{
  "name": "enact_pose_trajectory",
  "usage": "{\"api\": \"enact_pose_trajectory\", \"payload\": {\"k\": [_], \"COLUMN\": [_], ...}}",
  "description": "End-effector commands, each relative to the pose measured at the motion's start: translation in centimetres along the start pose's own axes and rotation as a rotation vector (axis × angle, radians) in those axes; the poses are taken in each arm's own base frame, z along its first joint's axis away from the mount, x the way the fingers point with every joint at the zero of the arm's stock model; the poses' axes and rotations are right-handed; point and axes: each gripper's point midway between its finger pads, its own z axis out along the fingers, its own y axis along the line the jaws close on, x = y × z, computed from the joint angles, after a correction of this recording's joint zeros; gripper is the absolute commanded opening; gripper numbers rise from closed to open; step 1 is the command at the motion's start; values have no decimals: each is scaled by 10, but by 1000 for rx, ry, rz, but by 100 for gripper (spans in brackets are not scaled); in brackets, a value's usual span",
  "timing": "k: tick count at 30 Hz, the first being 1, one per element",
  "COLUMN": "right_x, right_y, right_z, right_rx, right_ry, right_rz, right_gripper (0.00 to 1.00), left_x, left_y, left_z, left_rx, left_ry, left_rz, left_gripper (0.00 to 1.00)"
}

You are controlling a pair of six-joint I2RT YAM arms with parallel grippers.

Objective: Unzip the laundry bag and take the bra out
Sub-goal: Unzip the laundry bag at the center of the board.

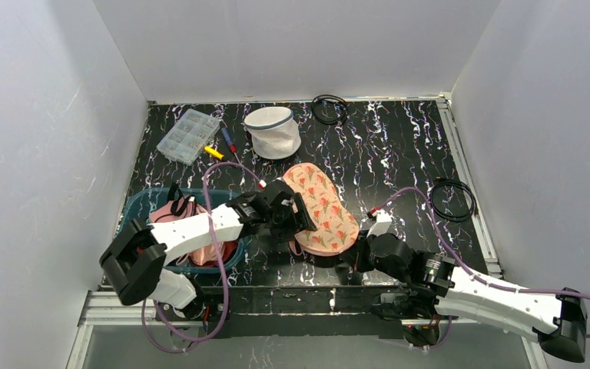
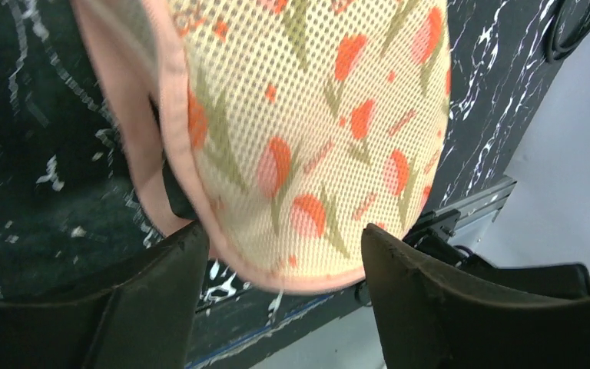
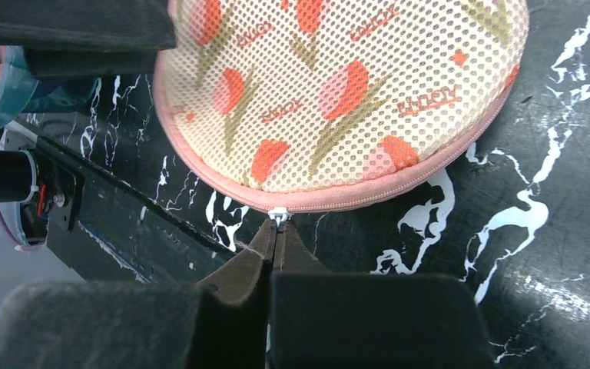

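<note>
A flat floral mesh pouch (image 1: 323, 209) with a pink zipper trim lies near the table's front middle. It fills the left wrist view (image 2: 315, 115) and the right wrist view (image 3: 338, 92). My right gripper (image 1: 359, 247) (image 3: 276, 228) is shut on the pouch's small white zipper pull (image 3: 278, 214) at its near edge. My left gripper (image 1: 296, 223) (image 2: 283, 232) is open, its jaws on either side of the pouch's end. A white mesh drum-shaped laundry bag (image 1: 273, 132) with blue-grey trim stands apart at the back. No bra shows; the pouch's inside is hidden.
A teal basket (image 1: 140, 206) with pink garments (image 1: 183, 211) sits under the left arm. A clear organiser box (image 1: 188, 136) and small tools (image 1: 215, 151) lie at the back left. Black cable loops lie at the back (image 1: 329, 108) and right (image 1: 453, 200).
</note>
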Motion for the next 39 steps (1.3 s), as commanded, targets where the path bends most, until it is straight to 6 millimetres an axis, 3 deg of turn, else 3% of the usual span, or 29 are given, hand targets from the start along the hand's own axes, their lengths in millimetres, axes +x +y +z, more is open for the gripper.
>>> {"api": "enact_pose_trajectory", "payload": {"k": [1, 5, 9, 17, 24, 31, 36, 39], "right_x": [-15, -17, -18, -21, -22, -20, -19, -17], "right_y": [30, 43, 56, 76, 79, 80, 78, 75], "right_z": [0, 5, 13, 22, 20, 18, 17, 17], "right_rx": [-99, -140, -173, -230, -264, -280, -276, -272], "right_ry": [-25, -21, -14, -13, -29, -24, -22, -21], "right_rz": [-9, -13, -14, 2, 26, 20, 20, 23], "right_gripper": [1, 1, 1, 1, 1, 1, 1, 1], "left_x": [9, 23, 40, 54, 55, 35, 29, 26], "left_y": [10, 14, 2, -13, -5, 9, 14, 16], "left_z": [-33, -48, -53, -26, -9, -8, -8, -9], "left_rx": [27, 47, 71, 35, 4, -62, -73, -75], "left_ry": [-6, -16, -1, 34, 27, -41, -62, -73], "left_rz": [-20, -42, -31, -24, -92, -154, -177, -184], "left_gripper": [73, 77, 77, 78, 78, 75, 68, 58]}}
